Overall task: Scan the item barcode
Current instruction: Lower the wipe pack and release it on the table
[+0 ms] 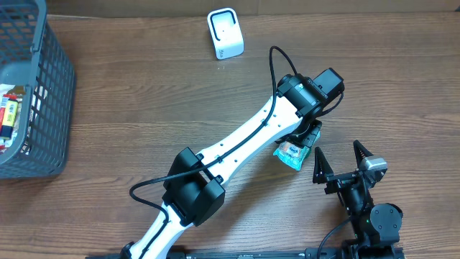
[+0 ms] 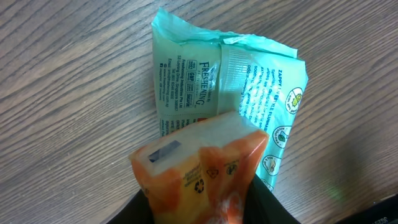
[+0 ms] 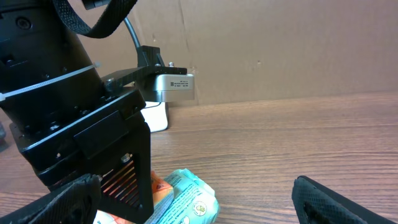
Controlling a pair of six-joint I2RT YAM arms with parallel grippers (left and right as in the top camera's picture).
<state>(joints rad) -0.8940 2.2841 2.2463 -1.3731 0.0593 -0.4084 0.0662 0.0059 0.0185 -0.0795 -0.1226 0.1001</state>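
Observation:
An orange packet with a small dark label on its end stands between the black fingers of my left gripper, which is shut on it. It overlaps a teal wipes packet lying flat on the wooden table. From overhead, the left gripper points down over the teal packet at centre right. The right gripper stands open just right of it, nothing between its fingers. The right wrist view shows the teal packet and a bit of the orange one beside the left gripper's body.
A white scanner stand sits at the back of the table. A grey mesh basket holding several items stands at the far left. A cardboard wall runs behind the table.

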